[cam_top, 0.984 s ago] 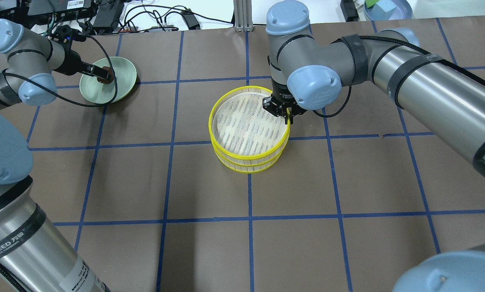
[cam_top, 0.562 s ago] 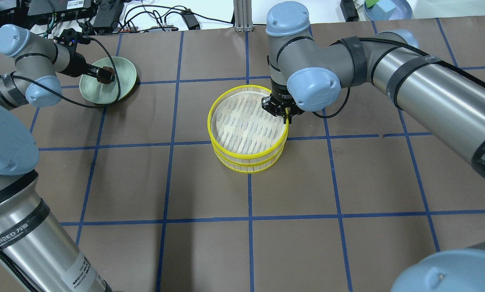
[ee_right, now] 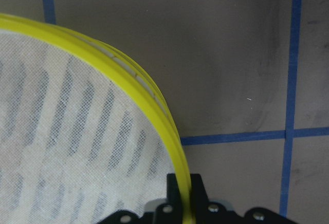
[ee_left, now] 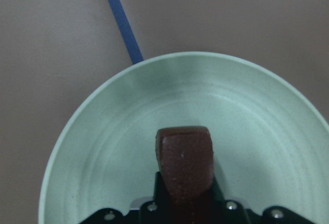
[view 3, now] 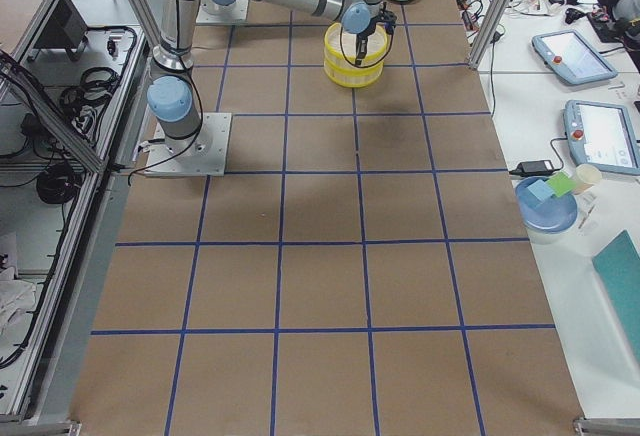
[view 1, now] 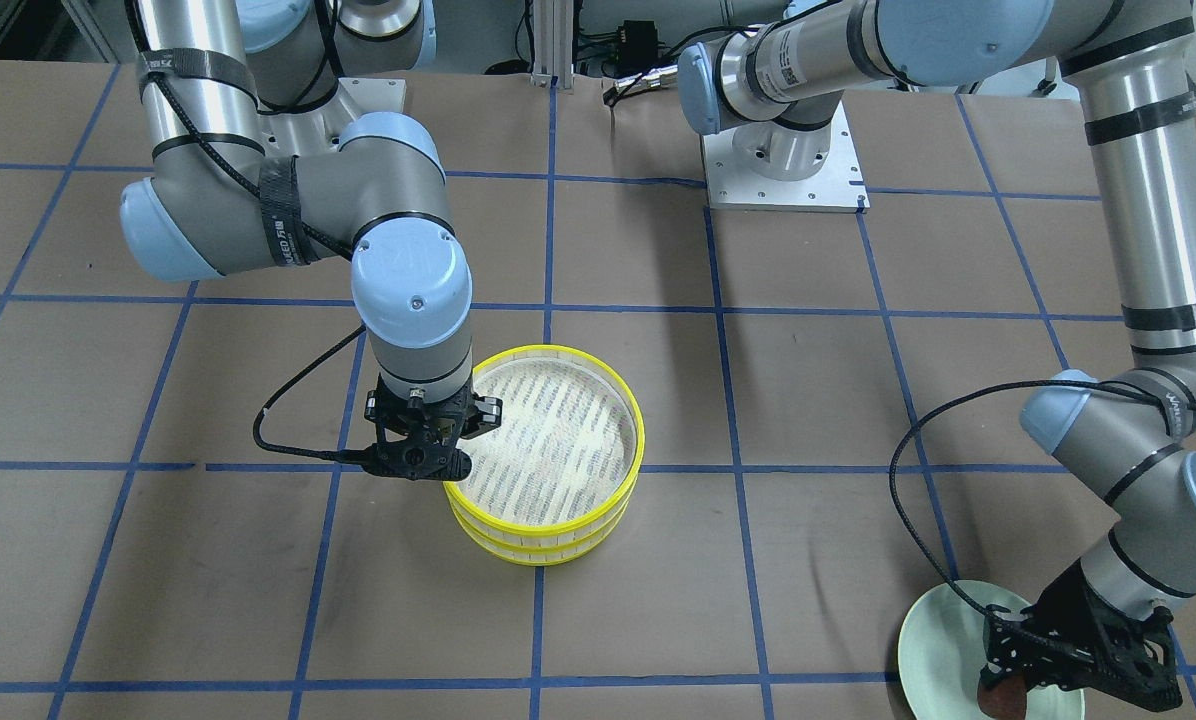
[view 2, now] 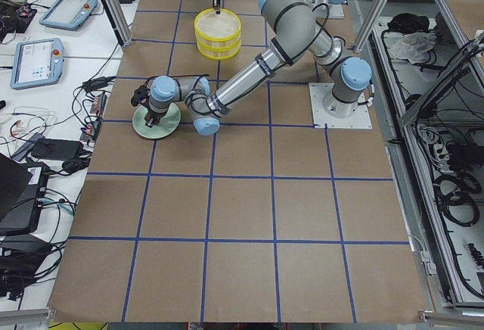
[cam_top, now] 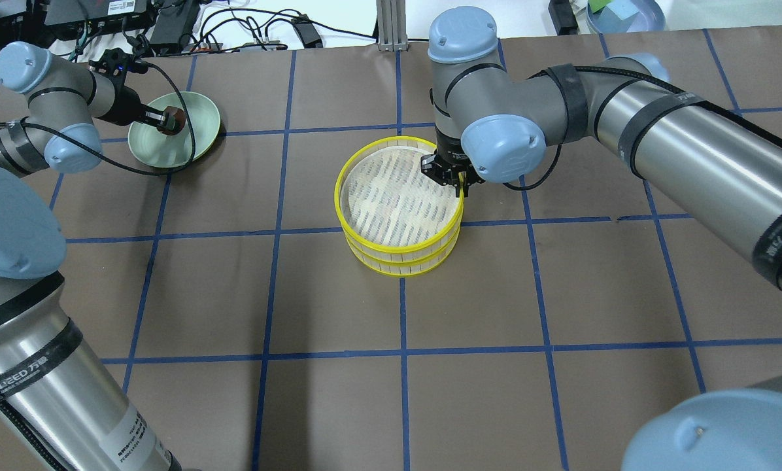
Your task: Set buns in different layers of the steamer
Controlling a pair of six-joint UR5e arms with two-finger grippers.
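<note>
The right gripper (ee_right: 185, 184) pinches the yellow rim of the upper round slatted steamer tray (cam_top: 391, 196), stacked over the lower tray (cam_top: 401, 263) mid-table. The left gripper (cam_top: 169, 122) is closing on the dark reddish-brown oblong bun (ee_left: 184, 157) over a pale green plate (ee_left: 97, 136).

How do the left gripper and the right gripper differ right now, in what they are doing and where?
The left gripper is closing its jaws on the dark reddish-brown oblong bun, over the pale green plate; the right gripper pinches the yellow rim of the top round slatted steamer tray. The left gripper is near the edge of the table, the right gripper at mid-table. Only the right gripper is shut on something.
</note>
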